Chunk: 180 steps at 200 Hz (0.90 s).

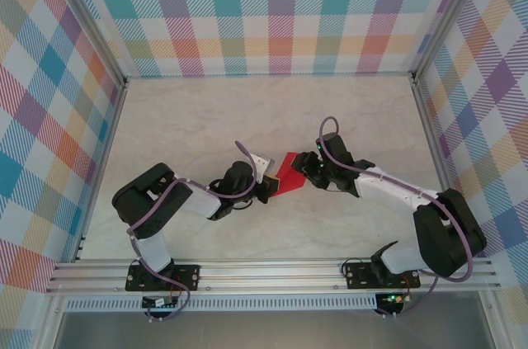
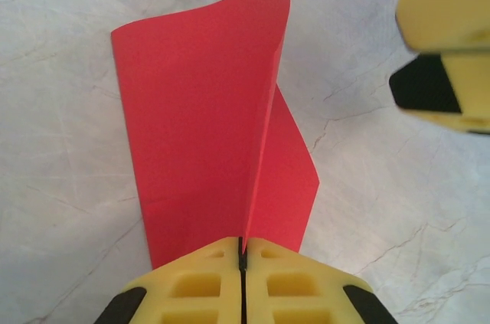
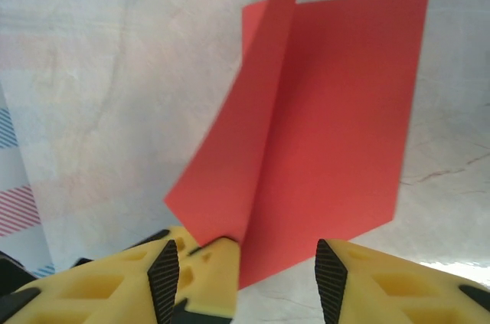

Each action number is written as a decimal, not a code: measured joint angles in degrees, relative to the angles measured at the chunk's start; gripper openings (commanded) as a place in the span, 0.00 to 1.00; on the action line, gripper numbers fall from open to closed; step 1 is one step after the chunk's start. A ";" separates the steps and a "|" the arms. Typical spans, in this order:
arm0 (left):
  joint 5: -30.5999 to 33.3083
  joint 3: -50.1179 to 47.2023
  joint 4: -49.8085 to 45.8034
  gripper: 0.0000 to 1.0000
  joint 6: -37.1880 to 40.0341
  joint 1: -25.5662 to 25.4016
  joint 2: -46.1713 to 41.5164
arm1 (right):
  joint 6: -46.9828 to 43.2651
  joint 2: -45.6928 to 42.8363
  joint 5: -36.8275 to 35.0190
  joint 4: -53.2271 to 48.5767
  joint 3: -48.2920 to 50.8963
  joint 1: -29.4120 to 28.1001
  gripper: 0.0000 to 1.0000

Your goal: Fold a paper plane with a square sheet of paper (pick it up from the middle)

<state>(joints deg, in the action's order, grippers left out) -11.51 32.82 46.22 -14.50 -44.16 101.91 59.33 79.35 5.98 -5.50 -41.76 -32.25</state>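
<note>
The square sheet of paper (image 1: pixel 288 174) is bright red and sits between the two arms at mid-table. It is bent along a centre crease. In the left wrist view the paper (image 2: pixel 199 109) has one half curling upward and the other half lying on the table. My left gripper (image 1: pixel 267 187) is shut on the crease at the sheet's near edge (image 2: pixel 243 251). My right gripper (image 1: pixel 307 169) stands open at the opposite side. In its own view the fingers (image 3: pixel 245 263) straddle the near edge of the paper (image 3: pixel 337 109) without pinching it. One right finger (image 2: pixel 440 48) shows beside the sheet.
The marble-patterned tabletop (image 1: pixel 206 126) lies bare around the arms. Plaid walls (image 1: pixel 272 11) and aluminium rails (image 1: pixel 433 134) enclose it on three sides. The arm bases sit on the front rail (image 1: pixel 264 271).
</note>
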 measured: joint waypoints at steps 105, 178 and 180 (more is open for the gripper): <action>-2.91 0.11 -0.50 0.06 -18.71 0.72 0.02 | -7.85 9.01 7.02 3.43 -0.09 0.68 0.46; -4.13 0.66 -2.21 0.06 -26.29 1.51 0.63 | -12.13 11.89 8.37 3.43 -2.73 0.83 0.46; -4.20 0.68 -2.36 0.06 -26.43 1.55 0.63 | -12.24 11.89 8.41 3.43 -2.73 0.83 0.46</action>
<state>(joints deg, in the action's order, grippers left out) -15.70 33.50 43.86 -40.93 -42.61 102.54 47.09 91.24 14.39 -2.07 -44.49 -31.42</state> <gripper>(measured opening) 0.058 0.464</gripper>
